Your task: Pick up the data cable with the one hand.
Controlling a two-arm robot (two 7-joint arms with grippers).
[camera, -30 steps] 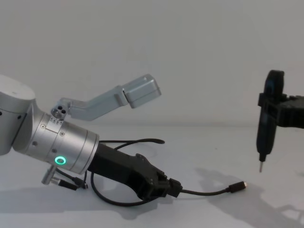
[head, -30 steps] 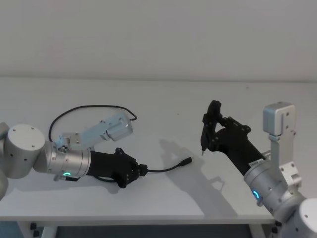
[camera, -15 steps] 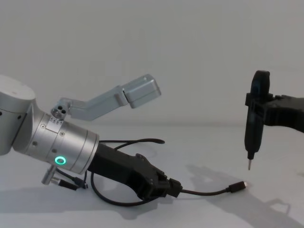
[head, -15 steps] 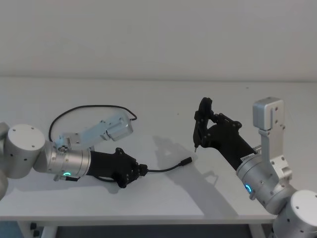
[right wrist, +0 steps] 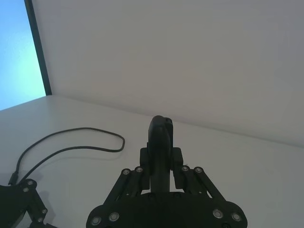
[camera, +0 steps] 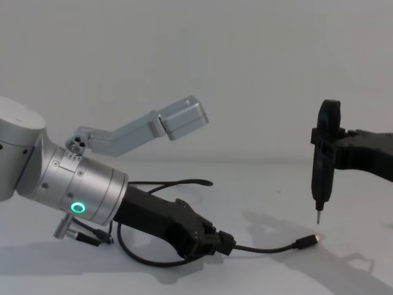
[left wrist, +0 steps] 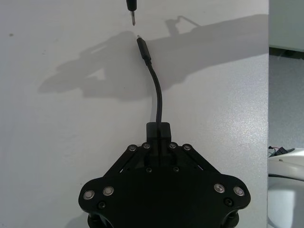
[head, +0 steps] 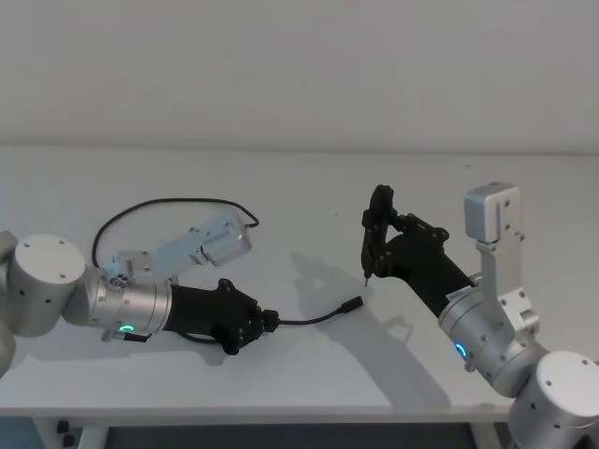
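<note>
Silver and black, the left arm lies low along the table, its barrel with the green ring pointing at the cable's free plug. It has not shifted over the last second. What has changed is on the other side: the right arm has swung in toward the cable, bringing its slim black tool from well clear of the free plug to just above and beside it. The tool's metal tip hangs upright and, as far as the chest view shows, a little above the table and not touching the plug.

For the task this means little yet. The pick-up rests with the left gripper, and the cable is not lifted: it lies flat, one end looped behind the left arm, the other end trailing from the left gripper's tip toward the tool.

The left gripper is closed down on the cable, with a short stretch running straight out between its fingers. The grip looks firm, though the contact itself is hard to see under the black fingers. The right gripper is clamped around the tool's body, holding it upright.

Judged from this, the hold is made and the lift remains.
</note>
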